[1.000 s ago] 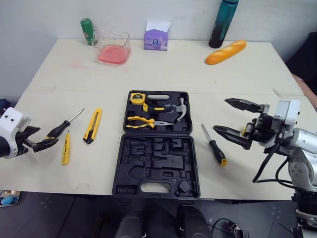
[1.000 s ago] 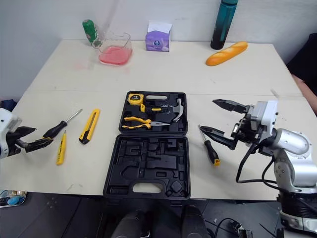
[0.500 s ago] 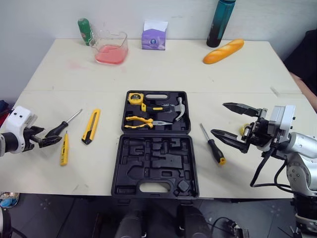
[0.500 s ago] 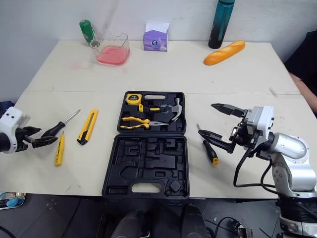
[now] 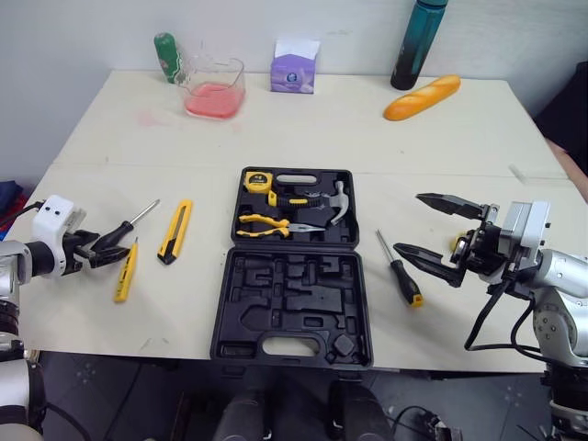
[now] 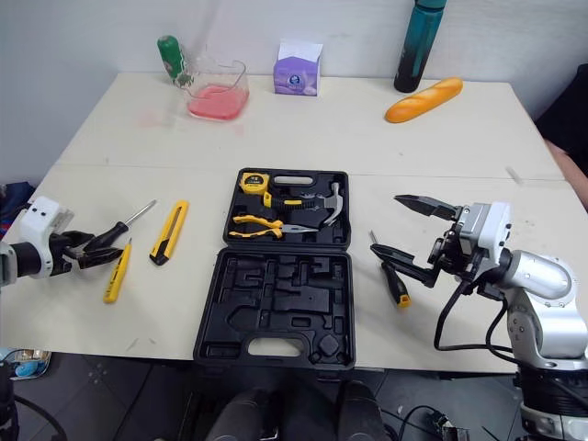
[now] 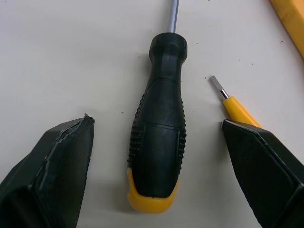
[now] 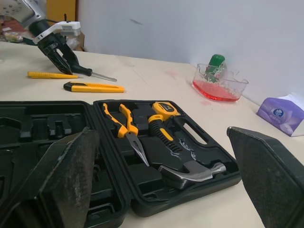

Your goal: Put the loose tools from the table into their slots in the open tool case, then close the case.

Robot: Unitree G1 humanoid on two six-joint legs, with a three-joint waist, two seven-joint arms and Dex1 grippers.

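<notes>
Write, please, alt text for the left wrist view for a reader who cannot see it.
The open left tool straddles a black screwdriver with a yellow end cap, lying on the table between its black fingers, touching neither. The tip of a yellow screwdriver lies beside one finger, and part of a yellow utility knife lies beyond.

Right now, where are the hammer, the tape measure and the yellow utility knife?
hammer [image 5: 337, 197], left eye view, on its silver head, in the case.
tape measure [image 5: 256, 182], left eye view, on its yellow body, in the case.
utility knife [image 5: 175, 231], left eye view, mid-length of its yellow body, on the table.
</notes>
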